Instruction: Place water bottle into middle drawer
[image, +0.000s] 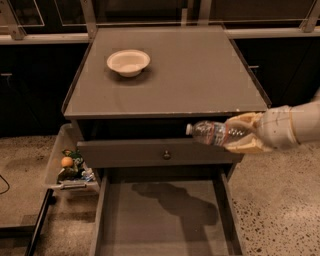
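Observation:
The water bottle (216, 134) is a small clear ribbed plastic bottle with a dark label band and a pale cap pointing left. It lies sideways in the air in front of the cabinet's front edge. My gripper (243, 139) comes in from the right and is shut on the bottle's base end, its pale fingers above and below it. The middle drawer (165, 220) is pulled out below, a wide shallow grey drawer with a flat floor. The bottle and arm cast a shadow on that floor.
A pale bowl (128, 62) sits on the grey cabinet top (200, 75) at the back left. A shut drawer front with a round knob (166, 155) is above the open drawer. A clear bin of colourful snacks (70, 165) hangs at the cabinet's left side.

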